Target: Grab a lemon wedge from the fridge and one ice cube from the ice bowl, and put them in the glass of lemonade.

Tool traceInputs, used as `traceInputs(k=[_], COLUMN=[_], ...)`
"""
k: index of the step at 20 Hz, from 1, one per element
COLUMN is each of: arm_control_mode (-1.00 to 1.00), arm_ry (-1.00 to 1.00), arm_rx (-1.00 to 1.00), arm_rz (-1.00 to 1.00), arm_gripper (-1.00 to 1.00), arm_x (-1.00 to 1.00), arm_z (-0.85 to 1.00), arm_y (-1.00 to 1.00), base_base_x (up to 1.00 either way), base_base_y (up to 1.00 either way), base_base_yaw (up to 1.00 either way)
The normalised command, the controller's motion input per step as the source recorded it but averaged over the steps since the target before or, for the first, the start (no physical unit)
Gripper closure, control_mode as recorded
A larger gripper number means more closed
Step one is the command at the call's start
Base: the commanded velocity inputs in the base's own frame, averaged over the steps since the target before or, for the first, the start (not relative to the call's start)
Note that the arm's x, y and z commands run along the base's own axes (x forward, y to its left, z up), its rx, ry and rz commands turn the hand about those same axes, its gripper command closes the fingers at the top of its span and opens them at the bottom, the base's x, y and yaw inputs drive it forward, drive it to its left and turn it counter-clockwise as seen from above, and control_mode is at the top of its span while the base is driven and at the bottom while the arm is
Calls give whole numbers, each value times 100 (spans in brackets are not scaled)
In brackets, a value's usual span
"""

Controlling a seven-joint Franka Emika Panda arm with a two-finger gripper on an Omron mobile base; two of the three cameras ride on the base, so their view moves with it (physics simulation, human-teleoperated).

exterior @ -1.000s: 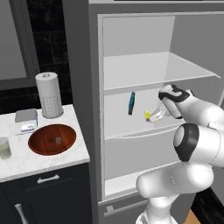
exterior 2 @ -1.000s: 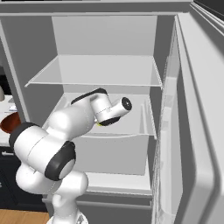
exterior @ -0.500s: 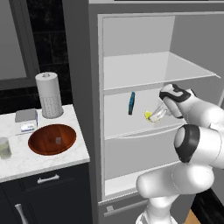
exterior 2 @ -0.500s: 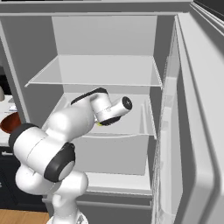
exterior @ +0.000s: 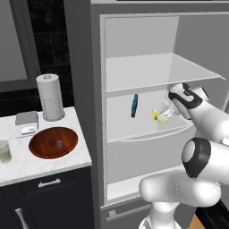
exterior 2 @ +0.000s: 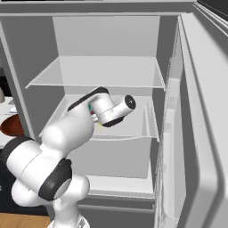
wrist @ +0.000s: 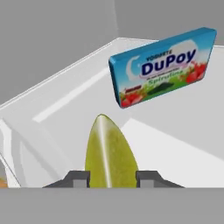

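1. The jaws of the gripper [wrist: 109, 178] are closed on the lemon wedge [wrist: 108, 151], which sits between the fingertips [wrist: 78, 178] on the middle shelf [exterior: 134, 129] of the fridge [exterior: 85, 89]. They seem to pinch only its near end, so it could twist or slip free on the way out.
2. The blue yogurt pack [wrist: 164, 65] stands near; a sideways swing could topple it.
3. The glass of lemonade [exterior: 5, 151] waits well apart on the counter [exterior: 40, 166], beyond the ice bowl [exterior: 53, 142]; a jolt over that carry could drop the wedge.
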Motion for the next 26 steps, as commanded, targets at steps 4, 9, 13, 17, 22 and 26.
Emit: traceInputs(k=[4, 9, 13, 17, 22, 26], arm_control_mode=[-100, -100, -100, -100, -100, -100], arm_ry=[0, -1, -12, 0, 20, 30], arm_rx=[0, 0, 0, 0, 0, -1], arm_rz=[-15, -17, -16, -12, -6, -6], arm_gripper=[100, 100, 100, 100, 100, 100], arm_x=[-64, -80, -85, -57, -9, -24], arm_z=[51, 25, 8, 57, 70, 69], arm_y=[0, 0, 0, 1, 6, 11], base_base_x=[0, 0, 0, 0, 0, 0], base_base_y=[0, 0, 0, 0, 0, 0], base_base_yaw=[0, 0, 0, 0, 0, 0])
